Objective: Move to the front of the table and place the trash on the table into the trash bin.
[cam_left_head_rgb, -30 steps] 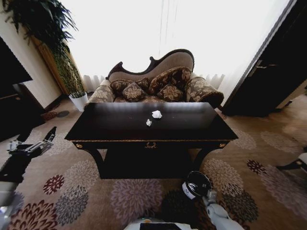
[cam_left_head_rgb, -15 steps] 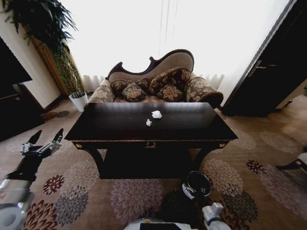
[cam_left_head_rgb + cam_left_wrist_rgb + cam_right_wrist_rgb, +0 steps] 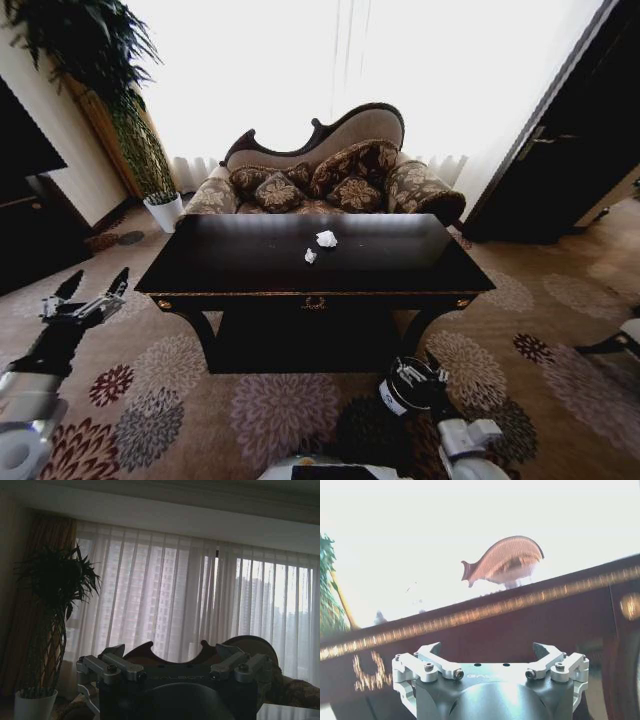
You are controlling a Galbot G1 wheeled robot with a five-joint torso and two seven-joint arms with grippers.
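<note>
Flowered carpet surrounded the table (image 3: 400,262), where two white paper balls (image 3: 326,238) lay near the middle, well apart from both grippers. Left gripper (image 3: 85,296) hung open off the table's left end. Right gripper (image 3: 413,374), jaws spread, hovered just over the trash bin (image 3: 397,392) below the front rail.

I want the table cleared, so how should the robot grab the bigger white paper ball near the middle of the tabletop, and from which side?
Pinch the larger paper ball across its crumpled body, coming from above: it lies loose on the flat table, with the smaller ball apart, so nothing crowds it. Both grippers, left and right, are open.
</note>
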